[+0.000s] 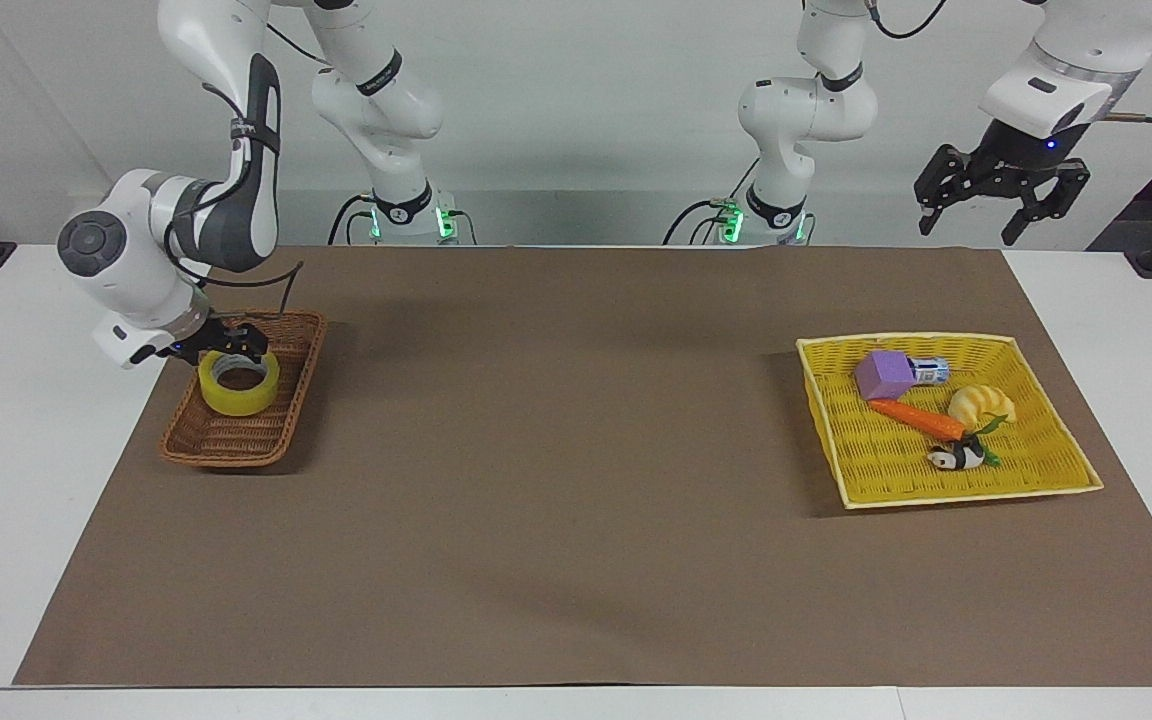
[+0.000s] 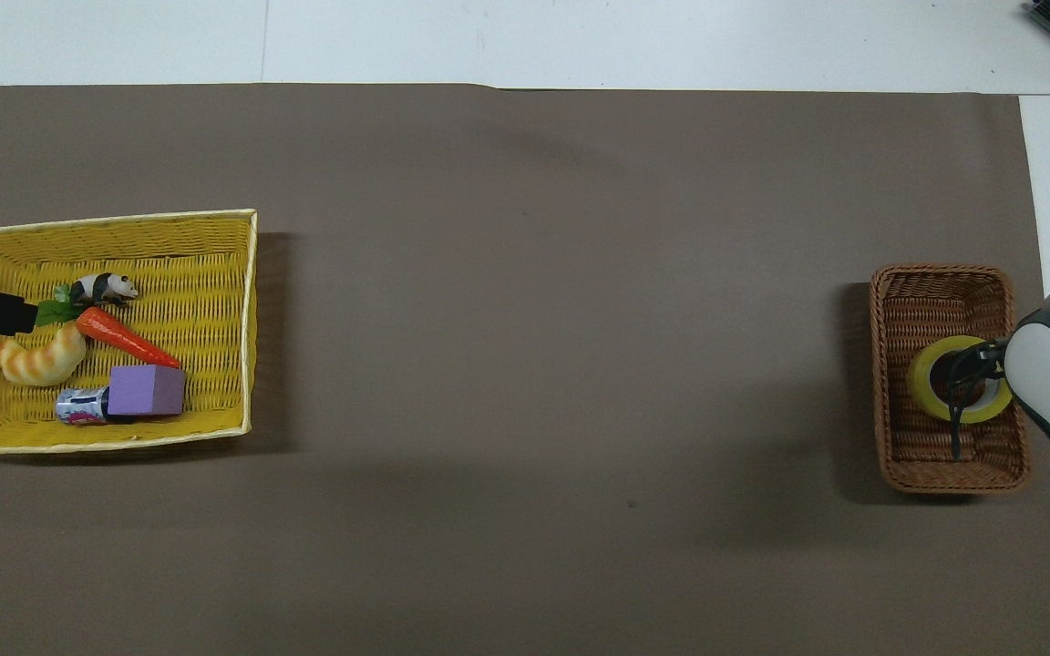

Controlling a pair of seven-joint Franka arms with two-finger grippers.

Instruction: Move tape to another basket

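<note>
Lying flat in the brown wicker basket at the left of the facing view, the tape is free of the right gripper, which hangs spread just above its rim. At upper right the left gripper waits, fingers apart, above the yellow basket.

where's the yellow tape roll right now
The tape lies flat inside the brown wicker basket at the right arm's end of the table, just below the right gripper.
</note>
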